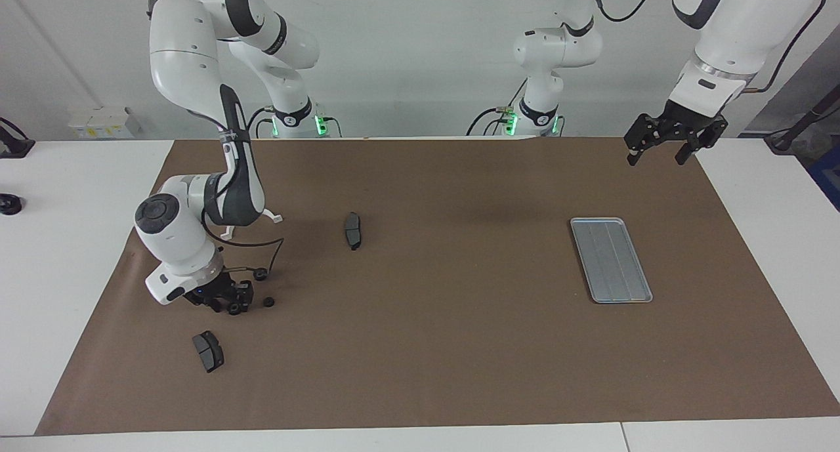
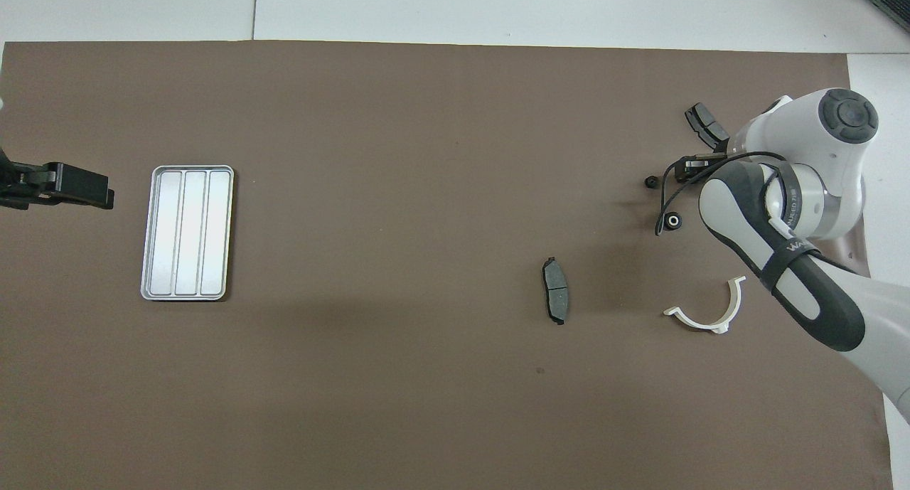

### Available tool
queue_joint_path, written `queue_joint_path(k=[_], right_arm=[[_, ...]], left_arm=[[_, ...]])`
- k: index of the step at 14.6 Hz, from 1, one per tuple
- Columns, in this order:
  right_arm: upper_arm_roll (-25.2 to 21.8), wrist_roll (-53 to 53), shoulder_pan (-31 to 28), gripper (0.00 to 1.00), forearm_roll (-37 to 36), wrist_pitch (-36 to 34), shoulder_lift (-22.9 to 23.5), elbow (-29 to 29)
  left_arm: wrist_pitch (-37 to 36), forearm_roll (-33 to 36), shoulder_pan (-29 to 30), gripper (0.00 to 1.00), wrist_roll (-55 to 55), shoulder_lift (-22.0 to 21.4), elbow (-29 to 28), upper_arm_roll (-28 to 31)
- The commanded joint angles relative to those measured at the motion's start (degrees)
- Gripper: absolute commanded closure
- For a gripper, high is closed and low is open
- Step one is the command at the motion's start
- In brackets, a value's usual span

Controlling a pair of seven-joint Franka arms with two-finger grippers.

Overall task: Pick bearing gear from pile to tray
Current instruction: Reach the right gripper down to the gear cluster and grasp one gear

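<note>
Currently the right gripper is lowered to the brown mat at the right arm's end of the counter, amid the scattered parts. Its fingers are partly open, but whether they are holding anything cannot be told; the wrist hides them in the overhead view.

Two small black bearing gears lie on the mat close to this gripper: one gear just beside it, toward the tray's end, and a second gear slightly nearer to the robots. One brake pad lies farther from the robots than the gripper. Another brake pad lies apart from the rest, toward the middle of the mat. A white half-ring piece lies nearer to the robots, beside the right arm.

The tray sits flat on the mat toward the left arm's end, well apart from the parts, with its grooved floor bare.

The left gripper waits in the air over the mat at that end, its fingers spread apart and holding nothing.
</note>
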Motion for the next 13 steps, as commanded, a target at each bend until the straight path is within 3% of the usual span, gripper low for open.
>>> queue_joint_path(k=[1,6,13], right_arm=[[0.45,-0.50,-0.07,0.38,0.38,0.29,-0.36,-2.46],[0.62,-0.50,0.10,0.39,0.38,-0.94,-0.62,-2.65],[0.63,-0.68,0.10,0.69,0.29,-1.12,-0.62,-2.65]], left_arm=[[0.71,-0.83,0.50,0.00,0.13,-2.12,-2.53,-0.22],[0.80,-0.83,0.50,0.00,0.13,-2.12,-2.44,-0.22],[0.89,-0.83,0.32,0.00,-1.27,-1.94,-2.00,-0.22]])
